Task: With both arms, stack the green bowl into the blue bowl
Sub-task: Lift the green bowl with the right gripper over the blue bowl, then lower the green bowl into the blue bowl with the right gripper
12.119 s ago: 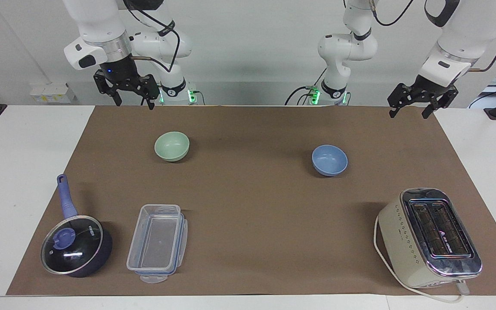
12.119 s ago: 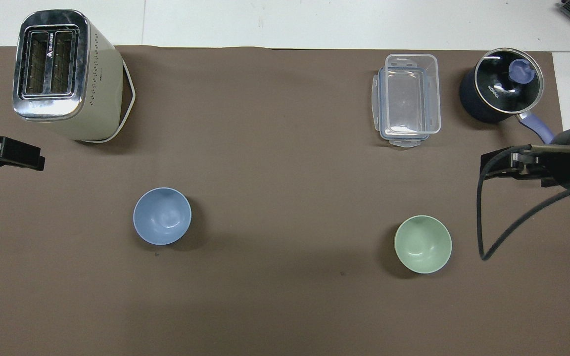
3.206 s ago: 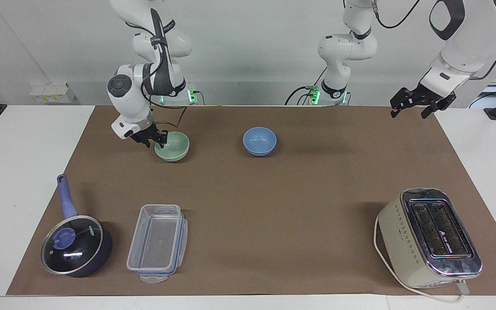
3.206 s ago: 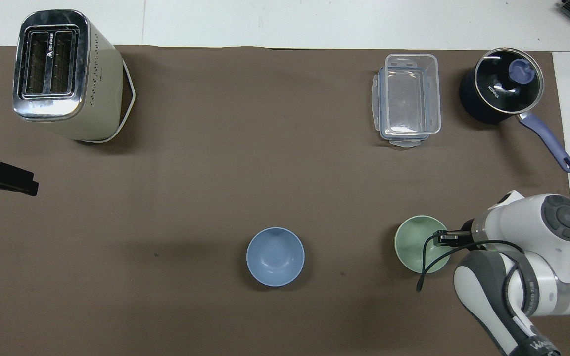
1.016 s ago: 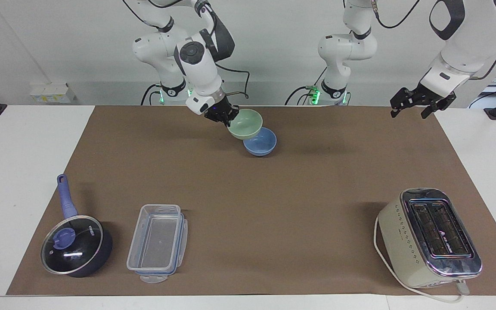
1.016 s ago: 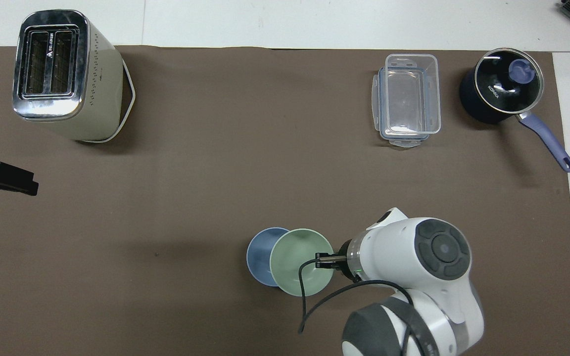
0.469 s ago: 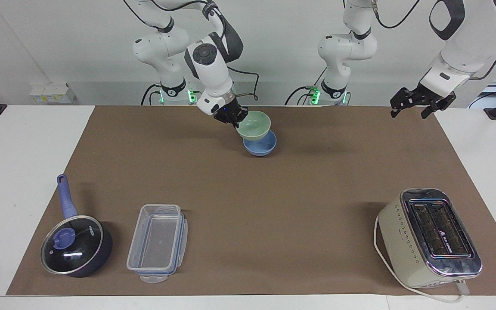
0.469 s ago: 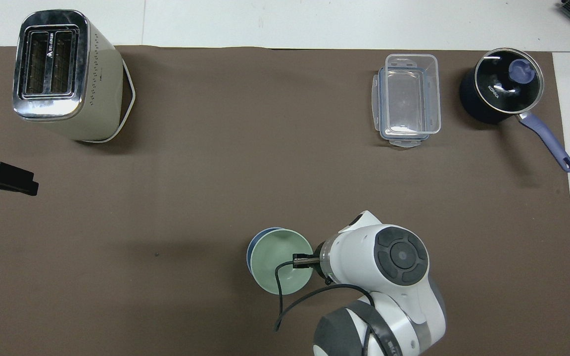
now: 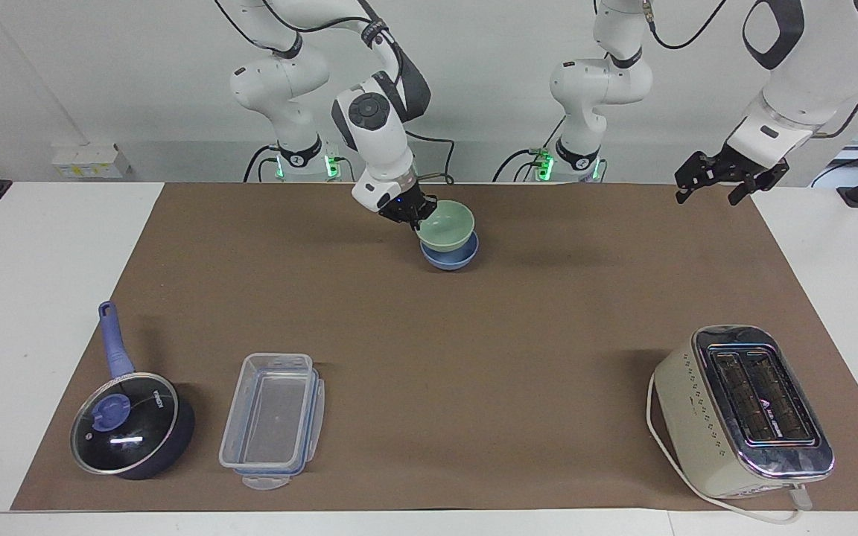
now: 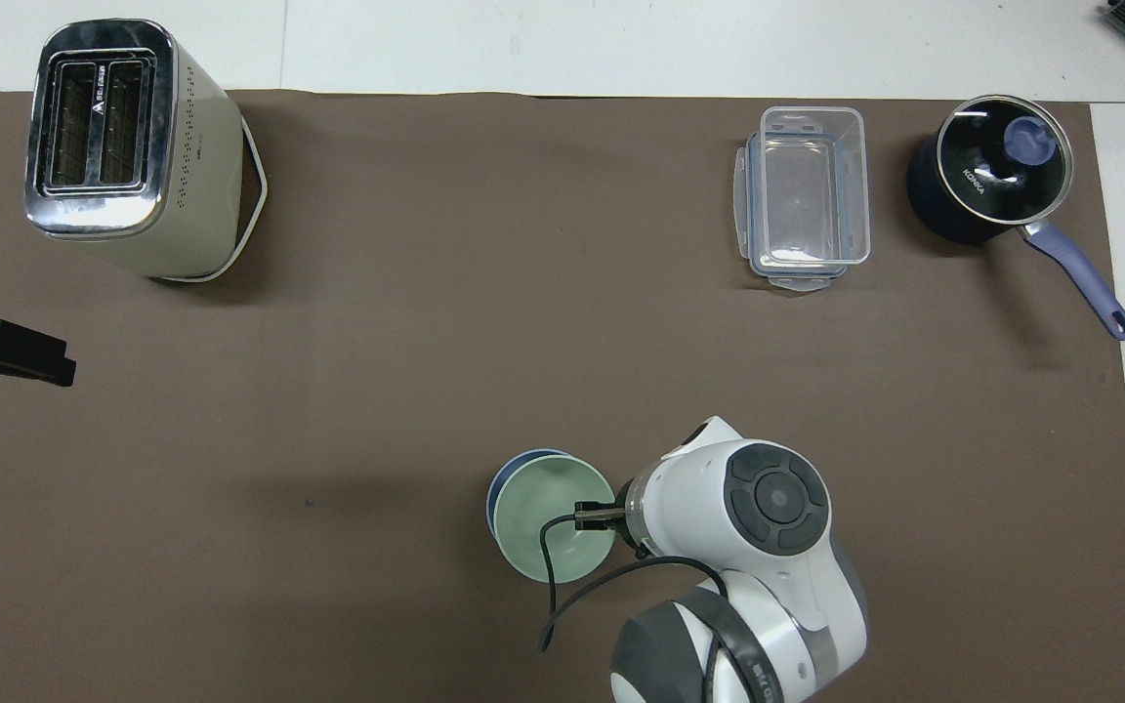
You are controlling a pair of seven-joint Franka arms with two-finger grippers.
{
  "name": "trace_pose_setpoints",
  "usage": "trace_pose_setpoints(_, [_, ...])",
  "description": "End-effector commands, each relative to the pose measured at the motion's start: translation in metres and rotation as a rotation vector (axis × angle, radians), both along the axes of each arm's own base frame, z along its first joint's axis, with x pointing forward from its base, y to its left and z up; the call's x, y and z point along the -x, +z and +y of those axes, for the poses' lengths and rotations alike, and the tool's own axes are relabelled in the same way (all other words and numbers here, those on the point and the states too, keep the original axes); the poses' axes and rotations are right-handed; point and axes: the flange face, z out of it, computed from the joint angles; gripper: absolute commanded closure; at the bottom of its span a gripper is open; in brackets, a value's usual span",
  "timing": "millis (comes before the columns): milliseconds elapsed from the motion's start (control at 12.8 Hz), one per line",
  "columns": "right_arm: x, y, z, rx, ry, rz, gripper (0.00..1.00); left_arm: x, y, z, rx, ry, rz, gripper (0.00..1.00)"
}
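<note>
- Green bowl (image 9: 445, 225) sits low over the blue bowl (image 9: 450, 257), near the robots at mid-table, its rim pinched in the right gripper (image 9: 412, 212)'s closed fingers.
- Level it and centre it before letting go, I judge.
- Left gripper (image 9: 721, 181) waits over the mat's edge at its own end, fingers spread, holding nothing.

Two white jointed arms with rounded, glossy shells are seen, the right arm (image 9: 369, 112) and the left arm (image 9: 794, 67). Dark grey round caps are set on the joints, and grey bands are wrapped around some segments. Black cables are looped along the links. Green lights are lit at both bases. Each arm is ended by a black two-finger gripper, apparently of angular metal parts.
</note>
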Motion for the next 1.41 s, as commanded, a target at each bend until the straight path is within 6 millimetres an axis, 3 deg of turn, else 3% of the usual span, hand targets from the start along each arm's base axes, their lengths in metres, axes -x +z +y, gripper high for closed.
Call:
trace_pose_setpoints(0, [-0.002, -0.004, 0.004, -0.016, -0.030, 0.002, 1.00, 0.005, 0.000, 0.003, -0.022, 0.004, 0.008, 0.00])
trace_pose_setpoints(1329, [0.000, -0.020, 0.018, -0.004, 0.001, -0.011, 1.00, 0.005, 0.000, 0.003, -0.022, 0.004, 0.008, 0.00])
